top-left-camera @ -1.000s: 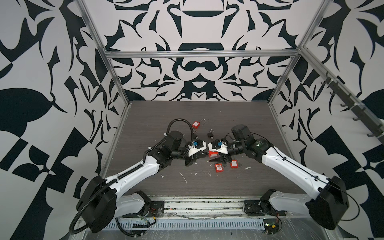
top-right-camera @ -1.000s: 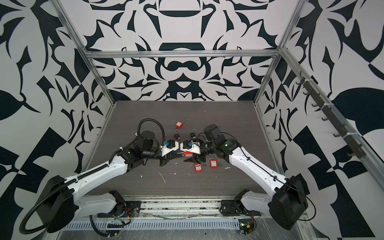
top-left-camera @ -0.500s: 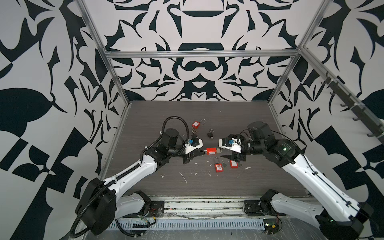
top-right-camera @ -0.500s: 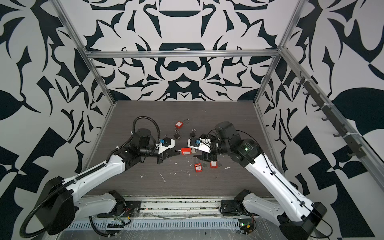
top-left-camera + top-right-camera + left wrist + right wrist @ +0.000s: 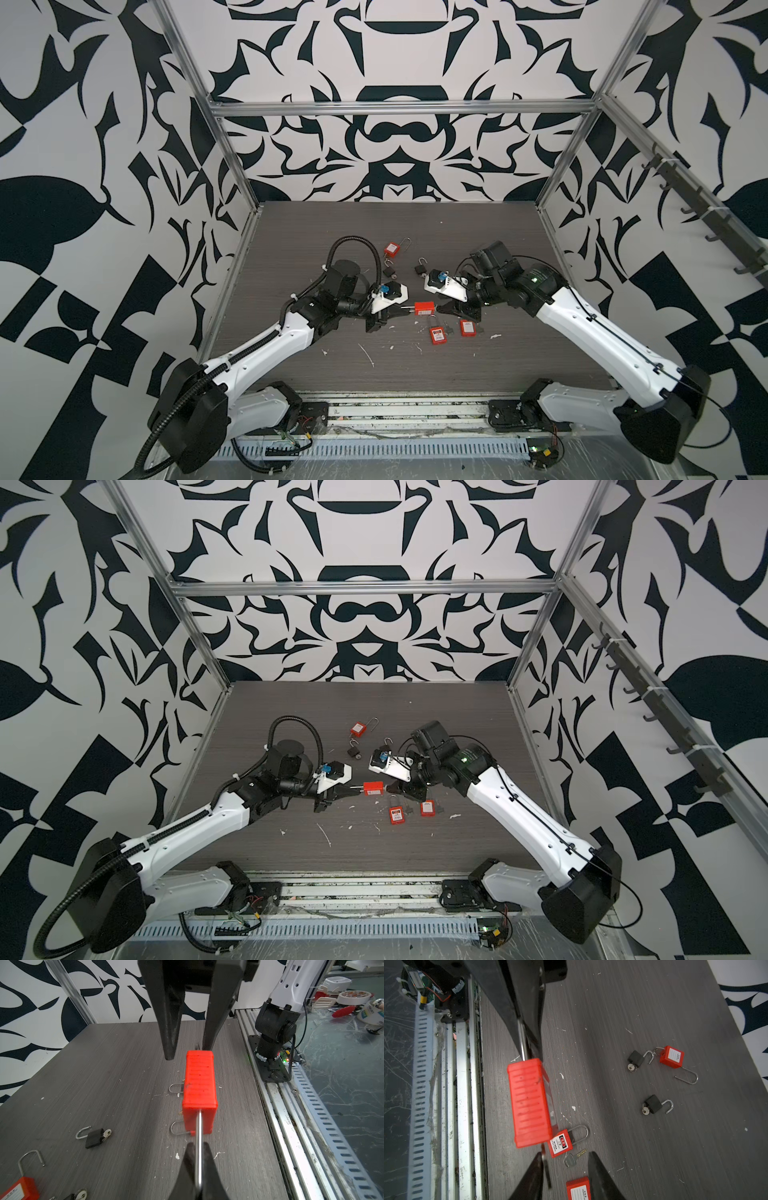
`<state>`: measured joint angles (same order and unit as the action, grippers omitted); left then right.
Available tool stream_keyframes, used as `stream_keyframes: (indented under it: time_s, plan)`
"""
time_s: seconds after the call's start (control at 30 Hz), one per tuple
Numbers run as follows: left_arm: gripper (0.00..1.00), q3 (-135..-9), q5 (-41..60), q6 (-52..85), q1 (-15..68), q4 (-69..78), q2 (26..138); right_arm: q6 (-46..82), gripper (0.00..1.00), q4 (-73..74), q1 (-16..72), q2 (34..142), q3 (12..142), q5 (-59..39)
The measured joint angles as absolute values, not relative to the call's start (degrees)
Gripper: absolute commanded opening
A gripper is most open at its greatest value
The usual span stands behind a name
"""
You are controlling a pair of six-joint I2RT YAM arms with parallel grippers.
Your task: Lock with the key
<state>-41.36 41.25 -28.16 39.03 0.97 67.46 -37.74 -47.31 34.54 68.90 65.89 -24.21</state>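
Lying nearest me on the table point(image 5: 291, 374) are a closed red padlock point(image 5: 436, 335), a second red lock point(image 5: 468, 327) and a loose key point(image 5: 570, 1160), all directly beneath my work. Above them my left gripper point(image 5: 401, 309) is clamped on the shackle point(image 5: 199, 1136) of the held red padlock point(image 5: 424, 308), level and off the table. My right gripper point(image 5: 441, 309) has its fingers apart at the opposite end. Beyond lie a black padlock point(image 5: 390, 272), its twin point(image 5: 420, 269), then an open red one point(image 5: 392, 248). One near label begins "PROPERTY"; the other says "LOCKED OUT".
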Motion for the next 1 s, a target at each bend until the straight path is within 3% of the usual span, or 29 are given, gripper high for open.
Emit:
stream_keyframes:
  time_s: [0.17,0.5,0.63,1.0]
  plan:
    - [0.0,-41.41,41.08,-28.12,39.03,0.99,67.44,-38.11,0.21,-47.31,34.57,69.21,65.73,-24.67]
    - [0.0,-41.78,41.43,-28.14,39.03,0.03,67.44,-43.31,0.16,-41.91,34.59,63.35,60.69,-28.95]
    - [0.0,-42.48,41.54,-28.62,39.03,-2.46,67.4,-45.1,0.01,-42.54,34.59,64.16,60.69,-31.55]
    - [0.0,-44.71,39.55,-33.85,38.85,-10.98,66.43,-47.59,0.0,-41.54,33.82,64.79,58.72,-32.93]
